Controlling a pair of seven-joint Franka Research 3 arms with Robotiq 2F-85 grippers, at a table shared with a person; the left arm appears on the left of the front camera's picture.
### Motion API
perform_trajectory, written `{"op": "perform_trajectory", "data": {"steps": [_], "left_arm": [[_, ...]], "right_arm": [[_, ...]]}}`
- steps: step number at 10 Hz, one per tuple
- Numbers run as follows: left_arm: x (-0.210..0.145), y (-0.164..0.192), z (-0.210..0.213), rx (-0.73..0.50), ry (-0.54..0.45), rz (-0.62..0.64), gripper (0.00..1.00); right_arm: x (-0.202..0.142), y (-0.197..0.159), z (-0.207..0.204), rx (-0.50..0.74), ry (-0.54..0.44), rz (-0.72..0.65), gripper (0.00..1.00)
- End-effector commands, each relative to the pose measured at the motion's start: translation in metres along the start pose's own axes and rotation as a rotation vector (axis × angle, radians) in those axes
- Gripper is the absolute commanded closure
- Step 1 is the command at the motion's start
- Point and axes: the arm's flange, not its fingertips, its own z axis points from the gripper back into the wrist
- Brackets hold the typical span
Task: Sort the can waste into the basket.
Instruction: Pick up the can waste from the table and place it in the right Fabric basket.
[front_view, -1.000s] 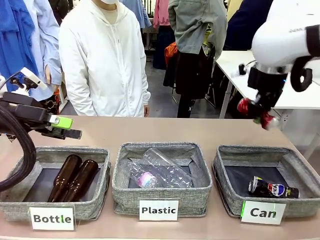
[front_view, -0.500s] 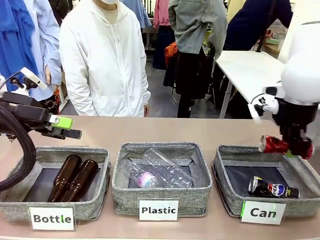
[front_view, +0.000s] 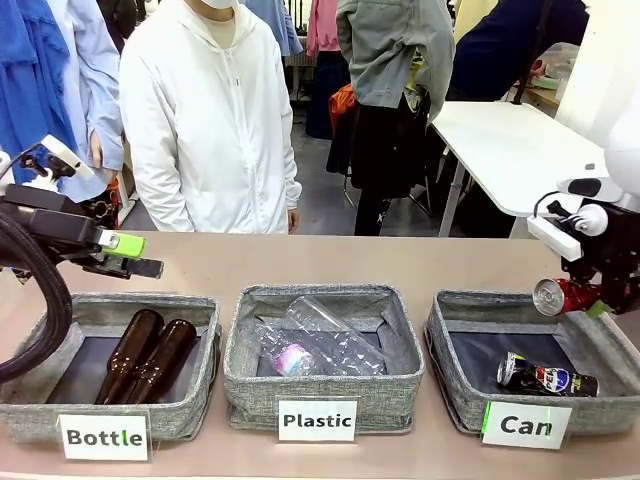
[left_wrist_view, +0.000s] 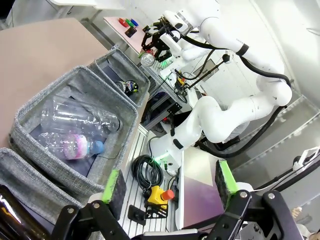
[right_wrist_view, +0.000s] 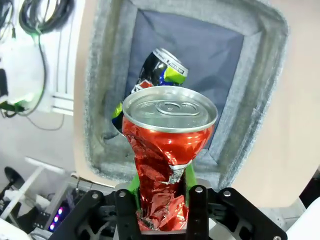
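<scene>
One red crushed can (front_view: 566, 296) sits between the right end effector's (right_wrist_view: 161, 200) green pads; whether they pinch or have let go, cannot tell. It hangs over the "Can" basket's (front_view: 452, 372) 1 o'clock rim. Risk: released here, it may strike the rim and bounce onto the surface. Blue-black can (front_view: 545, 377) lies inside. Left end effector (left_wrist_view: 169, 188) gapes empty.

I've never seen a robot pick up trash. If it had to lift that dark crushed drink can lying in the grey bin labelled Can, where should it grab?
Probably across the middle of the dark crushed metal can, coming straight down from above. It lies on its side on the grey fabric bin's floor, so the long flanks face up and the walls block a sideways approach.
</scene>
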Motion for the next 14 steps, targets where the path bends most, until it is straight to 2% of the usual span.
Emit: {"op": "perform_trajectory", "data": {"steps": [1, 2, 5, 7, 8, 9, 10, 11, 12, 13, 14], "left_arm": [[0.001, -0.002, 0.0, 0.0, -0.013, 0.003, 0.06], [0.001, -0.002, 0.0, 0.0, -0.013, 0.003, 0.06], [0.001, -0.002, 0.0, 0.0, -0.013, 0.003, 0.06], [0.001, -0.002, 0.0, 0.0, -0.013, 0.003, 0.06], [0.001, -0.002, 0.0, 0.0, -0.013, 0.003, 0.06], [0.001, -0.002, 0.0, 0.0, -0.013, 0.003, 0.06], [0.001, -0.002, 0.0, 0.0, -0.013, 0.003, 0.06], [0.001, -0.002, 0.0, 0.0, -0.013, 0.003, 0.06], [0.001, -0.002, 0.0, 0.0, -0.013, 0.003, 0.06], [0.001, -0.002, 0.0, 0.0, -0.013, 0.003, 0.06], [0.001, -0.002, 0.0, 0.0, -0.013, 0.003, 0.06]], "right_arm": [[0.003, -0.005, 0.0, 0.002, -0.021, -0.015, 0.11], [0.004, -0.005, 0.001, -0.003, -0.019, -0.02, 0.0], [0.006, -0.004, 0.002, 0.004, -0.018, -0.055, 0.0], [0.01, -0.005, 0.006, 0.031, -0.085, -0.193, 0.0], [0.016, -0.008, 0.012, 0.095, -0.259, -0.398, 0.0], [0.021, -0.011, 0.017, 0.123, -0.482, -0.657, 0.0], [0.019, -0.014, 0.019, 0.211, -0.743, -0.837, 0.0], [0.013, -0.019, 0.019, 0.308, -0.926, -0.834, 0.0], [0.005, -0.029, 0.019, 0.414, -1.114, -0.894, 0.0], [0.001, -0.044, 0.027, 0.678, -1.372, -1.087, 0.0], [-0.003, -0.057, 0.028, 0.887, -1.529, -1.319, 0.0]]}}
